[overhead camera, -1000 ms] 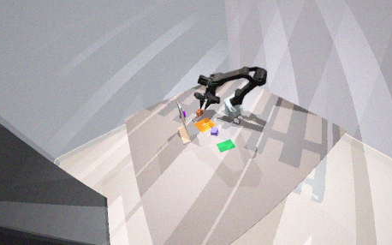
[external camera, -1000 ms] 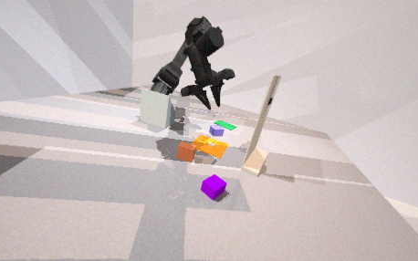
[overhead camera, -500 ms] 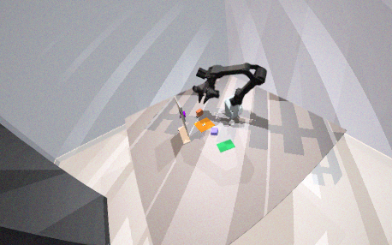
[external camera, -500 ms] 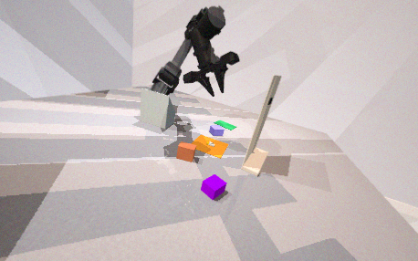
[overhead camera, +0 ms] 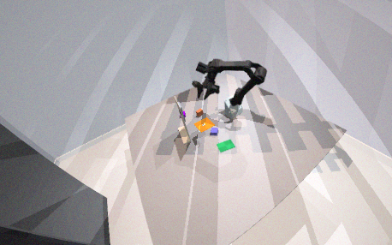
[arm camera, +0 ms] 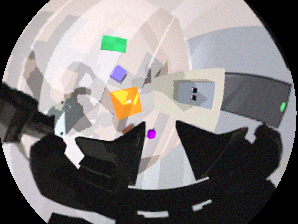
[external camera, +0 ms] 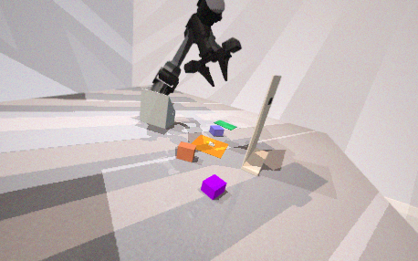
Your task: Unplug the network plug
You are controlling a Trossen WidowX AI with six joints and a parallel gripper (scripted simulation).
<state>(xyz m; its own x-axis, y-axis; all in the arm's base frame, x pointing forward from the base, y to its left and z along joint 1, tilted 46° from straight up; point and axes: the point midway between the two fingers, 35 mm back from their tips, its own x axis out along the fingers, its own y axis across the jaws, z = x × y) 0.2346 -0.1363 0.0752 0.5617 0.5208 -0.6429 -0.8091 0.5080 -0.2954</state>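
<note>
The small pale plug (overhead camera: 203,124) (external camera: 211,143) lies on the table inside the orange marked square (overhead camera: 207,127) (external camera: 216,150) (arm camera: 125,104). The upright tan panel (overhead camera: 184,122) (external camera: 262,123) (arm camera: 200,115) stands beside the square, and its socket (external camera: 269,99) (arm camera: 194,91) shows as a dark slot with no plug in it. My gripper (overhead camera: 205,93) (external camera: 219,82) (arm camera: 160,123) is open and empty. It hangs high above the square, clear of the plug, the panel and the table.
An orange cube (overhead camera: 199,112) (external camera: 186,151), a purple cube (overhead camera: 183,114) (external camera: 214,186) (arm camera: 152,133) and a violet-blue cube (overhead camera: 214,131) (external camera: 216,130) (arm camera: 119,74) sit around the square. A flat green patch (overhead camera: 226,146) (external camera: 225,124) (arm camera: 113,43) lies further off. The arm's base block (overhead camera: 234,109) (external camera: 156,109) stands behind.
</note>
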